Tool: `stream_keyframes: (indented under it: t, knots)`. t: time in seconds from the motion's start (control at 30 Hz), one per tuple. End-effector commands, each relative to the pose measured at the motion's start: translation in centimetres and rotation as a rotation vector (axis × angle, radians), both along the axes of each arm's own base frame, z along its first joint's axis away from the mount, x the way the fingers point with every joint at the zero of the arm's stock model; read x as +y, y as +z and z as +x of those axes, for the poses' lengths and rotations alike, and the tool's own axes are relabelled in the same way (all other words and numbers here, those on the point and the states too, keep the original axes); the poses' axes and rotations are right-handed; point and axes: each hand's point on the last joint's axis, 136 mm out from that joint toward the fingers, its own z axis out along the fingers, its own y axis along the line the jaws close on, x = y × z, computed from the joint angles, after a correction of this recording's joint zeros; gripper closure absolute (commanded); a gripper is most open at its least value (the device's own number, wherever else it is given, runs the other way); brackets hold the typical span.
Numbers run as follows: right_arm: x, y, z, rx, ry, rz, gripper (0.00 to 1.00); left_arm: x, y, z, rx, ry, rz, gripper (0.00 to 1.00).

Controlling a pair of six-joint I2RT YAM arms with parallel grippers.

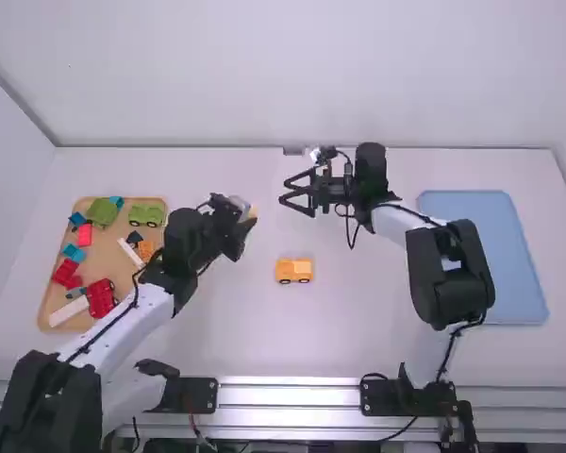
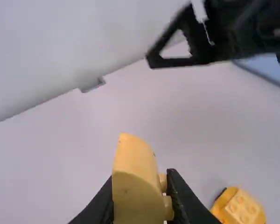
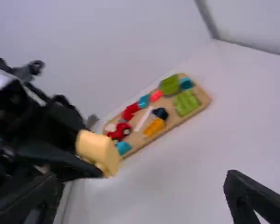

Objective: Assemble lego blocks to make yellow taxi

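**Grasping one curved yellow block (image 2: 135,186) in the left gripper (image 1: 248,220), spreading two fingers wide in the right gripper (image 1: 283,190)**

Clenching the block between the left gripper's two fingers, holding it above the white table (image 1: 349,340). Showing two round studs on one side of the block. Just beyond the left gripper and to its right, holding the right gripper's two fingers well parted, pointing them toward the left gripper's side.

Nearer the arm bases than both grippers, and to the right of the left one, seeing one yellow wheeled piece (image 1: 294,270) resting on the table. Making out two wheels along its near side and several studs on its top.

Farther out to the left of the left gripper, finding one wooden tray (image 1: 52,316) holding mixed pieces. Counting in it two green pieces (image 1: 146,215), one yellow piece (image 1: 146,250), one dark blue piece (image 1: 134,238) touching or nearly touching the yellow one, and two white bars (image 1: 69,312). Seeing several red pieces (image 1: 101,297) and several light blue pieces (image 1: 74,253) there too, lying too close together or too small for a sure count.

Well to the right of the right gripper, finding one blue tray (image 1: 481,255) lying flat.
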Motion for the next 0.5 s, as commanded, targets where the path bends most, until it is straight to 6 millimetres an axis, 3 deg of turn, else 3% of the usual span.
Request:
stream_keyframes:
  t: [0.0, 0.17, 0.33, 0.47]
  knots:
    - [-0.3, 0.9, -1.4, 0.032, 0.119, 0.037, 0.14, -1.2, -0.5, -0.5, -0.059, -0.083, 0.091, 0.98]
    - [-0.3, -1.0, -1.4, 0.094, 0.085, -0.004, 0.2, -1.6, -0.9, 0.4, -0.092, -0.053, 0.132, 0.98]
    - [0.6, -4.2, -1.1, 0.169, -0.01, -0.121, 0.22, -1.6, -2.0, 2.0, -0.113, 0.016, 0.167, 0.98]
    - [0.4, -4.2, -1.1, 0.156, -0.006, -0.118, 0.23, -1.5, -3.0, 3.1, -0.109, 0.053, 0.188, 0.98]
